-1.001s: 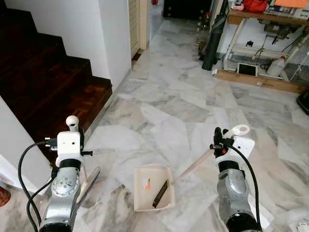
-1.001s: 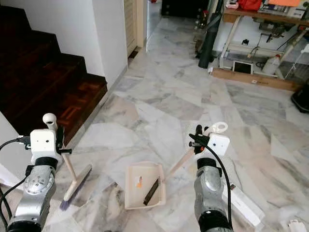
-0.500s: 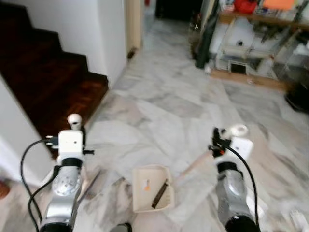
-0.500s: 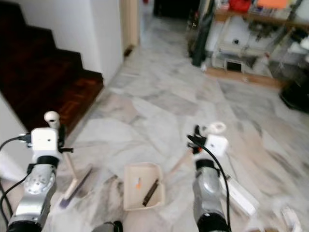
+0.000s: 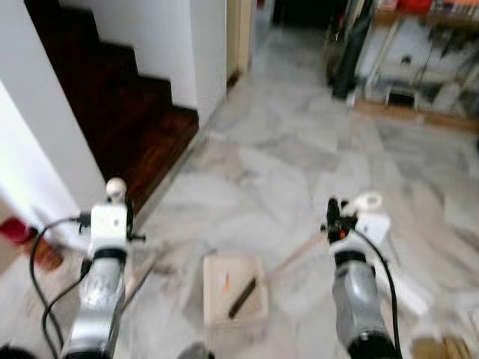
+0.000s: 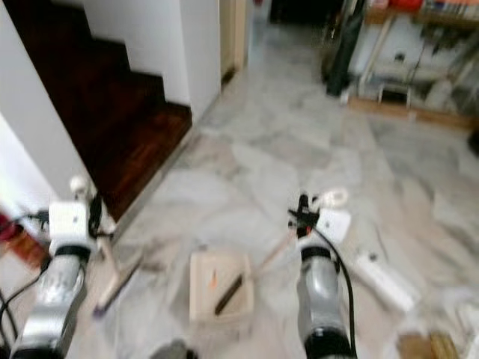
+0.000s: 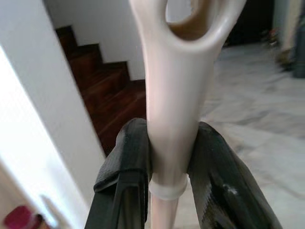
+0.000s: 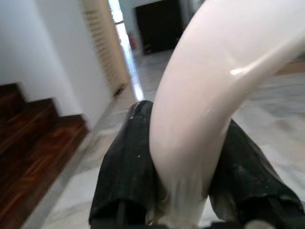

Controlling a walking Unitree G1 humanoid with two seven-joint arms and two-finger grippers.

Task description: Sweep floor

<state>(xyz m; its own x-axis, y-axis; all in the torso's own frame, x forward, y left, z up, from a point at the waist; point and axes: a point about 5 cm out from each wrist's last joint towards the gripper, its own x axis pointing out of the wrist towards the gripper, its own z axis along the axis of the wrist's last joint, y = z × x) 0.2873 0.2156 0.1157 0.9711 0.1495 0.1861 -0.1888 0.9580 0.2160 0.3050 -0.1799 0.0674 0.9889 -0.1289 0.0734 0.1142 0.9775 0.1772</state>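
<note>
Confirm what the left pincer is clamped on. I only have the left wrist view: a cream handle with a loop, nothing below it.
Observer: It's a broom handle. In the right eye view the left pincer holds it and the broom head rests on the marble floor.
Operator: Where's the dustpan?
Observer: The dustpan sits on the floor between the arms, its long handle held in the right pincer.
Operator: Anything in it?
Observer: A dark stick-like item and a small orange scrap.
Operator: Obstacles on the left?
Observer: Dark wooden stairs.
</note>
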